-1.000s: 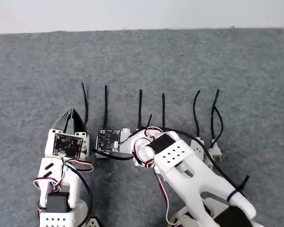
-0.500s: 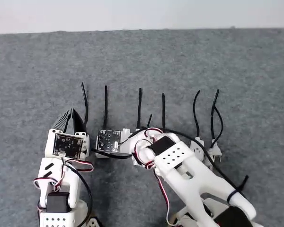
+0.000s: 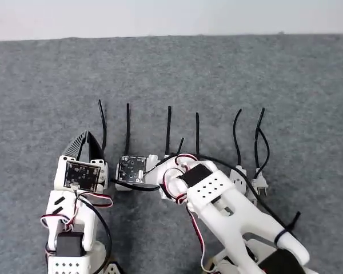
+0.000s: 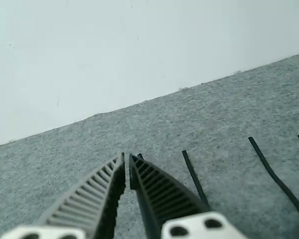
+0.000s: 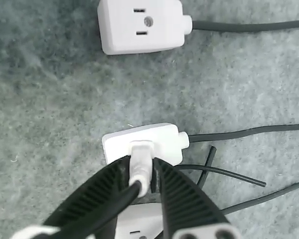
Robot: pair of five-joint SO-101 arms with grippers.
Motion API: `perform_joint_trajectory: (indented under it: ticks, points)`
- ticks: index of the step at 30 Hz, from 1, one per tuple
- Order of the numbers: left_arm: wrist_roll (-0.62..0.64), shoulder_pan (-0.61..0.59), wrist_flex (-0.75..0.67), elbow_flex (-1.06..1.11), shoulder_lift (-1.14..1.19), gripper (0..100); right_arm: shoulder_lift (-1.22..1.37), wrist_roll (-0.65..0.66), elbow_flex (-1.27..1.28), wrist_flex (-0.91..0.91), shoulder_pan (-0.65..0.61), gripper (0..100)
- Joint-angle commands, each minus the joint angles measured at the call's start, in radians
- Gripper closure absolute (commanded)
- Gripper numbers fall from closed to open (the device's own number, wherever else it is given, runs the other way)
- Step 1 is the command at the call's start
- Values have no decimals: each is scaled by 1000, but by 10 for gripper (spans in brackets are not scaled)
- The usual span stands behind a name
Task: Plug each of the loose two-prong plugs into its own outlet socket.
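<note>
On the grey mat [image 3: 217,74] between the two arms, the right gripper [image 5: 140,172] is clamped on a white two-prong plug [image 5: 141,154], one finger on each side of it. The plug's front end touches the face of the middle outlet socket [image 5: 157,139]; how deep the prongs sit cannot be told. A second socket [image 5: 139,25] lies apart from it on its black cord, and a third socket [image 5: 134,226] shows under the fingers. Off to the left, the left gripper [image 4: 128,159] hangs over the mat with its fingers pressed together on nothing, a black cord end [image 4: 194,177] just beside it. Far right in the high view, another loose plug [image 3: 262,184] lies beside a further socket [image 3: 238,176]
</note>
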Motion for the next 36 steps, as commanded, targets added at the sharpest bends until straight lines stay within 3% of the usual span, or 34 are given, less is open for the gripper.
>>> perform_joint_trajectory:
  ticks: [1, 7, 21, 32, 36]
  points:
    - [-6, 9, -32, -13, -14, 988, 71, 2, 92, -1, 13, 990]
    - [-6, 9, -32, -13, -14, 988, 71, -3, 137, -22, -48, 990]
    - [-6, 9, -34, -13, -14, 988, 70, -6, 170, -91, -51, 990]
    - [-6, 2, -44, -13, -14, 988, 58, -66, 155, -87, -4, 991]
    - [-6, 2, -41, -13, -14, 988, 58, -71, 91, 2, -2, 991]
